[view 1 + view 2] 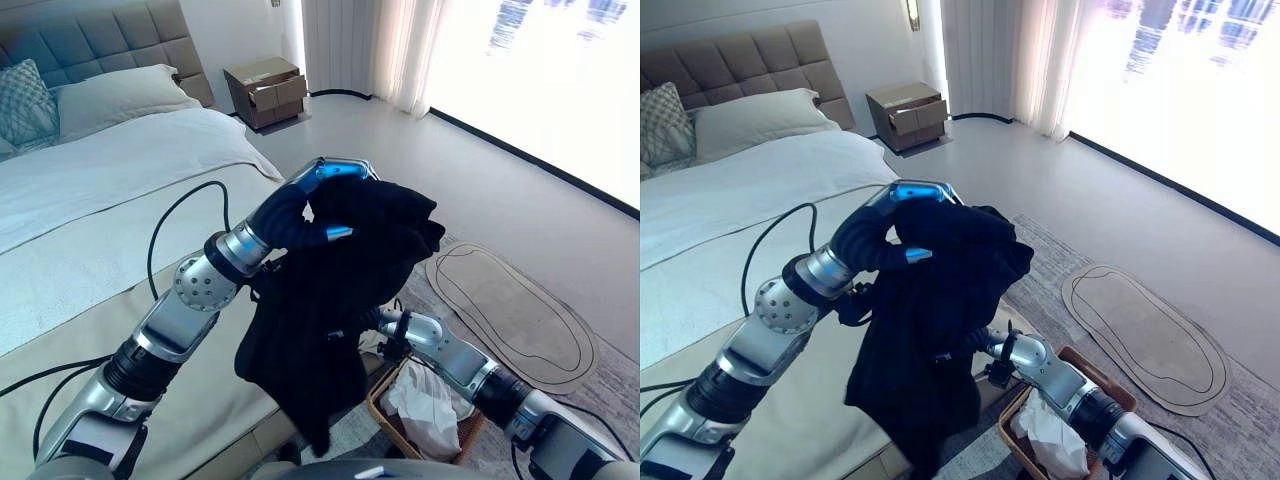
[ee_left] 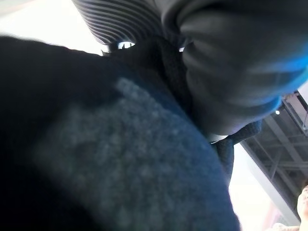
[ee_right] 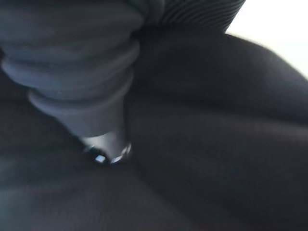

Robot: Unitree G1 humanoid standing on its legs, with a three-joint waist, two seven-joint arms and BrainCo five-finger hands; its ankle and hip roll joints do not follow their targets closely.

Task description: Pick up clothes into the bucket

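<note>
Black garment [image 1: 330, 300] hangs in the air beside the bed's [image 1: 110, 200] foot edge, bunched at the top over our left hand [image 1: 335, 178], whose fingers we judge to be curled into the cloth, while our right hand [image 1: 985, 345] is buried in its lower folds and we cannot tell how its fingers stand. Soft, light and floppy by our reckoning, it is best gripped at a thick bunch near the top. Below it the wicker basket [image 1: 395, 420], holding pale cloth [image 1: 425, 400], is partly hidden.
</note>
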